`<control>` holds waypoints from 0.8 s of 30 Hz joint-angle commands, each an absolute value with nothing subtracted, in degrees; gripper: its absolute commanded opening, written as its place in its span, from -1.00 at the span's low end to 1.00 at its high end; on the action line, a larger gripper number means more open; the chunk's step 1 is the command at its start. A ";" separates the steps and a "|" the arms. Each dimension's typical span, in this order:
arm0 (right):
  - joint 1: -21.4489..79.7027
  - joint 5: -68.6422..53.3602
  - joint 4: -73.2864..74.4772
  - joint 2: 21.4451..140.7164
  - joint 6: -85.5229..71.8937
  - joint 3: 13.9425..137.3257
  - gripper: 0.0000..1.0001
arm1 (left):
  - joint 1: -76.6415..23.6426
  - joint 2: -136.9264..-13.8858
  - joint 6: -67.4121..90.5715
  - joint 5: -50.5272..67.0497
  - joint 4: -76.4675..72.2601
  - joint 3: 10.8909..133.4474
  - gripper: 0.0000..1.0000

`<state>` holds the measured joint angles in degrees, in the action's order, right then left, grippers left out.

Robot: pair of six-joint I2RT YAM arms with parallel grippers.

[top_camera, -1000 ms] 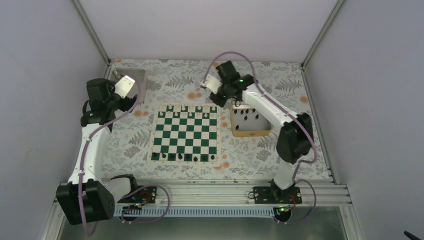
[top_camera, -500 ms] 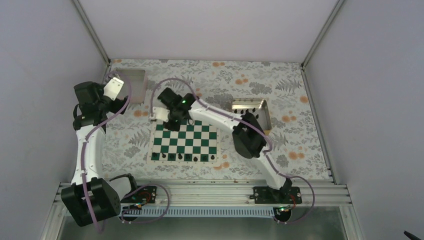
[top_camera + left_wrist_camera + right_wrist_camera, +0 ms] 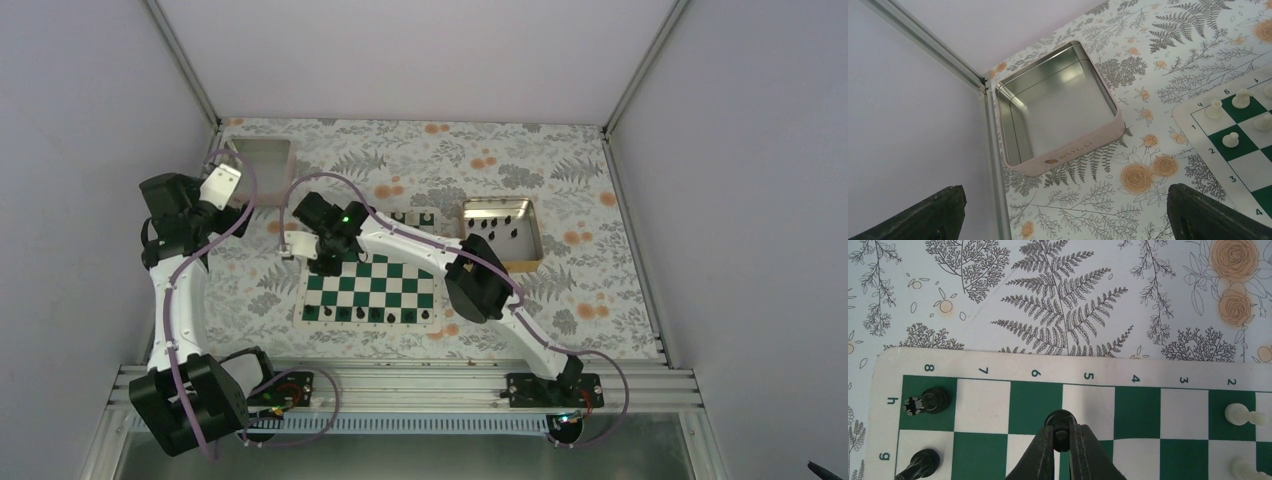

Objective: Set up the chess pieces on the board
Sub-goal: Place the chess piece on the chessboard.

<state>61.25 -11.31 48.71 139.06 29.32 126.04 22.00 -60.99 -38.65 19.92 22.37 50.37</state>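
The green and white board (image 3: 400, 290) lies mid-table; it also shows in the right wrist view (image 3: 1158, 410). My right gripper (image 3: 1062, 434) is shut on a small black chess piece (image 3: 1060, 421) and holds it over the board's left edge, near columns 5 and 6. In the top view the right gripper (image 3: 322, 262) is at the board's left side. Two black pieces (image 3: 930, 401) stand at the corner squares. A row of black pieces (image 3: 370, 314) lines the near edge. My left gripper (image 3: 1063, 222) is open and empty, above the cloth near the pinkish tray (image 3: 1073, 152).
A gold-rimmed tray (image 3: 525, 262) with several black pieces stands right of the board. White pieces (image 3: 1230, 139) stand on the board's far rows. The pinkish tray (image 3: 262, 160) sits at the back left corner by the frame post. Flowered cloth covers the table.
My right arm has swung from the gold-rimmed tray across to the board's left edge, carrying a black piece. My left arm has drawn back a little to the left.
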 commanded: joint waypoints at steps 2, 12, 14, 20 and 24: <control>63.02 -10.46 49.45 141.28 30.63 127.79 -0.87 | 23.38 -60.74 -39.97 23.17 22.20 49.41 1.00; 65.74 -10.02 52.89 141.38 31.90 126.83 -0.87 | 24.10 -61.11 -40.23 24.15 22.71 50.05 1.00; 66.12 -9.81 53.26 141.42 31.95 126.70 -0.87 | 24.17 -61.00 -40.28 24.30 22.77 50.10 1.00; 67.08 -9.69 53.49 141.58 32.03 125.88 -0.87 | 24.26 -60.75 -40.40 24.52 23.16 50.27 1.00; 67.15 -9.26 53.51 141.93 32.23 125.57 -0.88 | 24.34 -60.77 -40.43 24.67 23.29 50.36 1.00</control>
